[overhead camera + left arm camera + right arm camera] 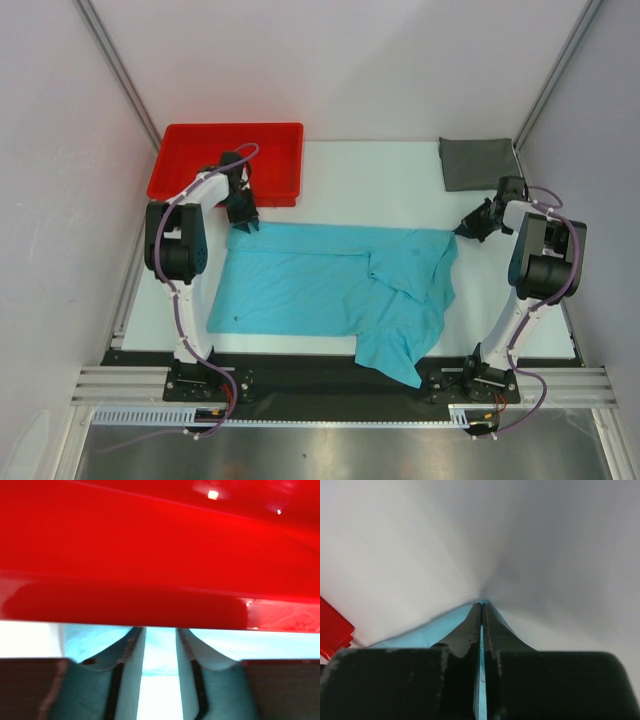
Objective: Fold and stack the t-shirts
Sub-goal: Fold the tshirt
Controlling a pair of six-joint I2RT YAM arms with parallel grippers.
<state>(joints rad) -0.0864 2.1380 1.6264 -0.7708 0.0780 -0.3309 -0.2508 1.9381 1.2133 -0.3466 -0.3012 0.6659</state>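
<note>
From above, the teal shirt lies spread mid-table, with the grey shirt folded far right. The wrist views add that the right gripper pinches teal cloth and the left gripper is spread beside the tray

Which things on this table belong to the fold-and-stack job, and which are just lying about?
Job in hand: turquoise t-shirt, spread out with its right side rumpled; dark grey t-shirt, folded at the far right corner.
Just lying about: red tray, at the far left.
</note>
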